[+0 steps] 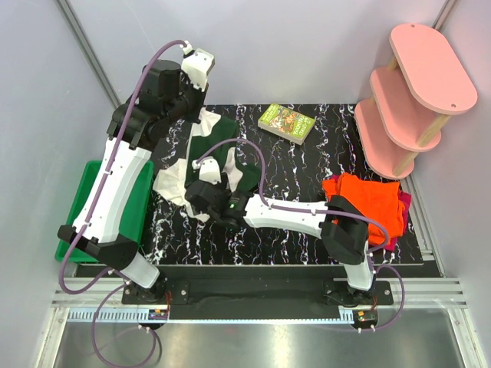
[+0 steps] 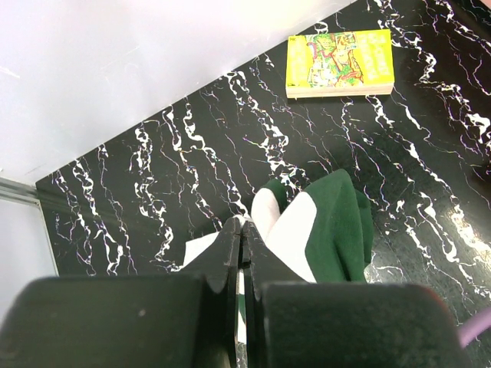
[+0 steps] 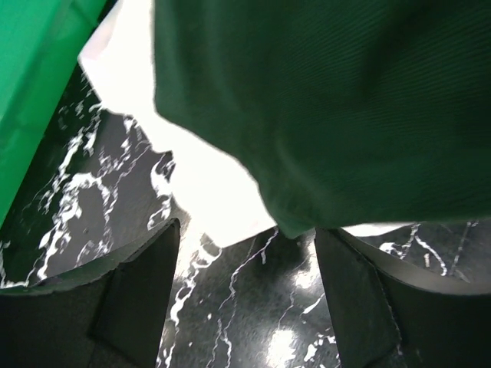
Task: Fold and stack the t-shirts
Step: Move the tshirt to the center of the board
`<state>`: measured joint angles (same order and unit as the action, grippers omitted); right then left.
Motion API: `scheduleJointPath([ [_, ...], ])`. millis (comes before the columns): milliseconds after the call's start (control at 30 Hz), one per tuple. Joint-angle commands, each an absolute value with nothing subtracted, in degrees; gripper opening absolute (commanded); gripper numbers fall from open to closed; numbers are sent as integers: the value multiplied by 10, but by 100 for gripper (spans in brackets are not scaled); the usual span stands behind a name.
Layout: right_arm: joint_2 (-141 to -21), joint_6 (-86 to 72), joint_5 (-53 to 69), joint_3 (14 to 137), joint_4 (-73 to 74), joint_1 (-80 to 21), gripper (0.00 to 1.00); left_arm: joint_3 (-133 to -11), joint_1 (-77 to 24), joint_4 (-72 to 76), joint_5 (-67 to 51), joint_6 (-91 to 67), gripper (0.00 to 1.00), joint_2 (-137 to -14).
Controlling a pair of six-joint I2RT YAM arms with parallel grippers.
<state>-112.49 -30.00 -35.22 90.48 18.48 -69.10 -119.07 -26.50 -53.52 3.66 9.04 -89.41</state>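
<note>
The cream-white t-shirt with dark green sleeves (image 1: 170,180) hangs from my raised left gripper over the left of the black marble table. My left gripper (image 1: 198,111) is shut on its far edge; the left wrist view shows the jaws (image 2: 244,230) pinching white cloth, with a green sleeve (image 2: 334,222) hanging beyond. My right gripper (image 1: 193,201) is open at the shirt's near side; in the right wrist view it (image 3: 245,284) sits over bare table, with the green sleeve (image 3: 322,115) and white cloth (image 3: 207,184) just ahead, not between the fingers. The orange t-shirt (image 1: 367,199) lies piled on the magenta-red one (image 1: 402,201) at the right.
A green plastic tray (image 1: 83,201) sits off the table's left edge, also in the right wrist view (image 3: 38,77). A small green illustrated book (image 1: 286,123) lies at the back, seen too in the left wrist view (image 2: 337,63). A pink tiered shelf (image 1: 414,92) stands at the back right.
</note>
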Motion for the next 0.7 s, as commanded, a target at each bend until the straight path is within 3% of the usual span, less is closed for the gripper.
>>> scheduleJointPath([
  [0, -1127, -321, -398, 911, 185, -680, 78, -1194, -267, -499, 34, 88, 0, -871],
  [500, -1145, -366, -379, 879, 205, -672, 75, -1201, -267, -499, 38, 91, 0, -880],
  [667, -1152, -363, -374, 883, 206, -671, 59, -1199, -267, -498, 39, 91, 0, -881],
])
